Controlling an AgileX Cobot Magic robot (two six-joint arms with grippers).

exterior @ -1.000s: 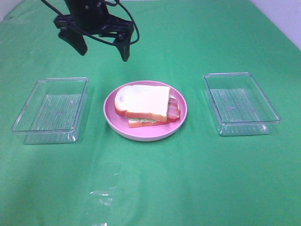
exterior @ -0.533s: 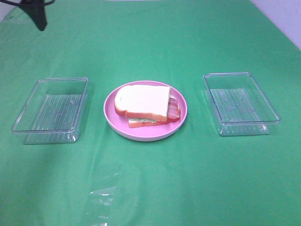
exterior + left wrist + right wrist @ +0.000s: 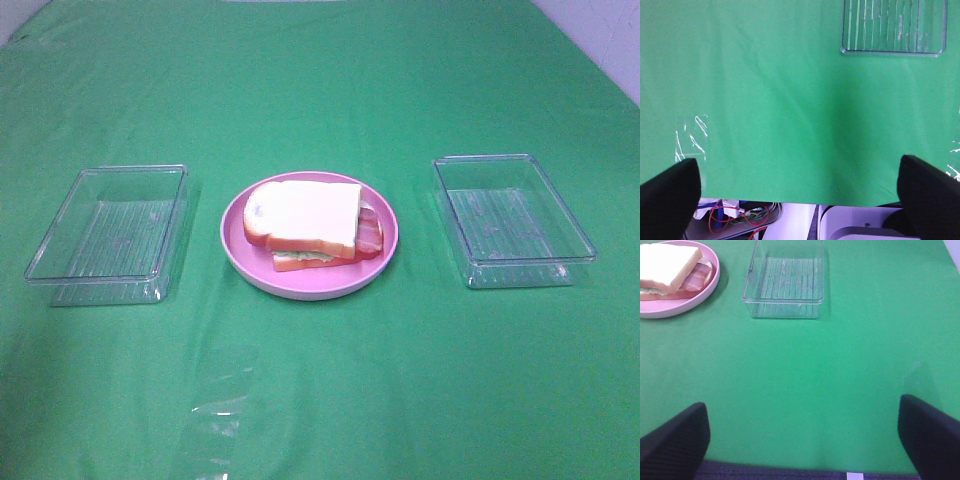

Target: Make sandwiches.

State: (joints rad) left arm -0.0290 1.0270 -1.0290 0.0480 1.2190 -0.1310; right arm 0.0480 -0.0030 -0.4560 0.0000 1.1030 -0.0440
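One sandwich (image 3: pixel 312 228) lies on the round pink plate (image 3: pixel 240 262) in the middle of the green cloth. It is a stack with a pale bread slice with orange-brown crust on top, reddish-pink bacon (image 3: pixel 371 232) sticking out on the right, and pale green lettuce (image 3: pixel 300 259) over a bottom slice. It also shows in the right wrist view (image 3: pixel 670 267). Neither gripper shows in the exterior view. My left gripper (image 3: pixel 800 187) is open and empty over bare cloth near the table's edge. My right gripper (image 3: pixel 802 432) is open and empty, well short of the plate.
An empty clear plastic tray (image 3: pixel 110 235) stands left of the plate, another (image 3: pixel 510 218) to its right; each shows in a wrist view (image 3: pixel 894 26) (image 3: pixel 786 279). Crinkled clear film (image 3: pixel 220 410) lies on the cloth at the front. Cables hang below the table edge (image 3: pixel 735 215).
The left arm, above the back left of the table a second ago, has pulled away to the upper left and left the exterior view. The sandwich and trays have not moved.
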